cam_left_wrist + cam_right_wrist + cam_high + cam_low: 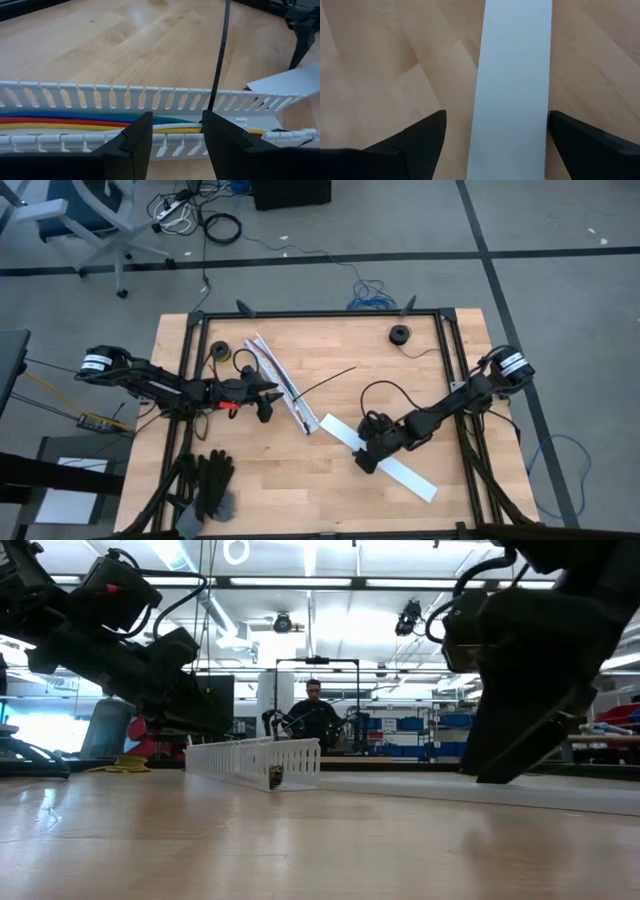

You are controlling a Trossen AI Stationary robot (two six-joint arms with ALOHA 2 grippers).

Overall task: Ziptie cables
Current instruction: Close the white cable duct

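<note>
- The cables (75,121), red, yellow, green and blue, are lying inside the white slotted channel (150,97), left of centre in the overhead frame.
- They are looking thin, light and floppy; I judge gripping the whole bundle works best.
- My left gripper (172,145) is hovering over the channel, jaws partly apart, holding nothing, beside a thin black ziptie (219,60).
- My right gripper (495,142), lower right of centre, is straddling a flat white cover strip (515,75), jaws wide apart.
</note>
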